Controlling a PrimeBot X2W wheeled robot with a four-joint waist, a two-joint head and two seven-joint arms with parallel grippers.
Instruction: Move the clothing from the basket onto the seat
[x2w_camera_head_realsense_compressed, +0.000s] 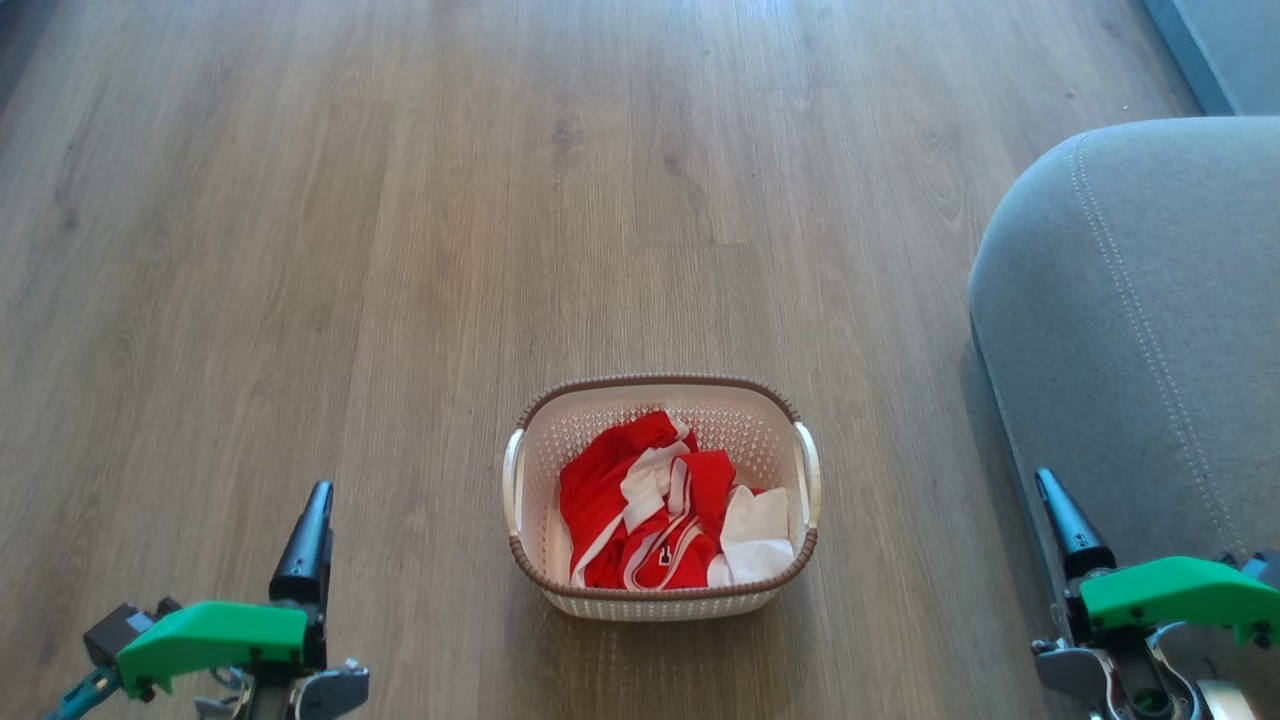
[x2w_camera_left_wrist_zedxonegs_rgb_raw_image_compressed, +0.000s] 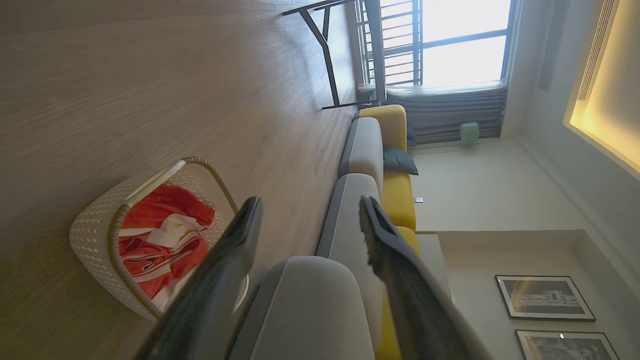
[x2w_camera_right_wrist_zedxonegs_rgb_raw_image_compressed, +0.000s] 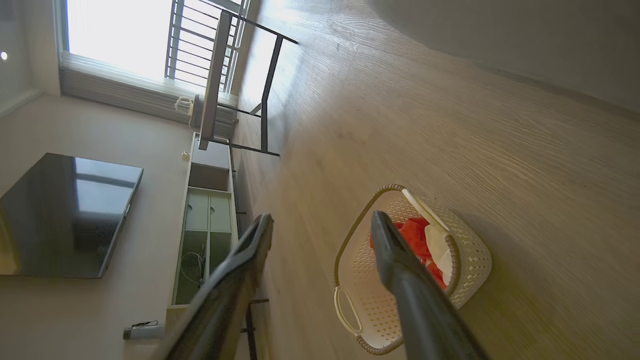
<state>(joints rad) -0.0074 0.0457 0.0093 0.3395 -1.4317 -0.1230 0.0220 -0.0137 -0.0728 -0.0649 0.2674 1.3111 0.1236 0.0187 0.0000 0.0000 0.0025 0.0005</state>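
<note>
Your left gripper (x2w_camera_left_wrist_zedxonegs_rgb_raw_image_compressed: 310, 202) hangs low at the left, well apart from the basket, its jaws wide apart with nothing between them. To its right the basket (x2w_camera_head_realsense_compressed: 660, 383) stands on the wooden floor (x2w_camera_head_realsense_compressed: 400, 250) with all the clothing (x2w_camera_head_realsense_compressed: 650, 500) inside it. Red striped pieces are heaped across its left and middle, and a white cloth (x2w_camera_head_realsense_compressed: 757, 535) is tucked into its near right corner. Across a strip of floor to the right, the seat (x2w_camera_head_realsense_compressed: 1130, 320) turns its rounded edge toward the basket, and no cloth lies on the part you can see. Your right gripper (x2w_camera_right_wrist_zedxonegs_rgb_raw_image_compressed: 321, 216) sits just beside that edge, jaws likewise apart and holding nothing. This looks like the first reach, and the right arm seems the handier one, being nearest the seat. Come down over the heap from above and pinch a raised fold well inside the rim. Close on cloth alone, since the basket looks light and may lift or slide if a handle is caught. Raise the piece clear of the rim before swinging right, high enough to pass the seat's edge. That rim and that edge are the likeliest snags. The black-legged table (x2w_camera_right_wrist_zedxonegs_rgb_raw_image_compressed: 235, 90), the window (x2w_camera_left_wrist_zedxonegs_rgb_raw_image_compressed: 450, 45) and the television (x2w_camera_right_wrist_zedxonegs_rgb_raw_image_compressed: 65, 215) stand well apart from the work.
</note>
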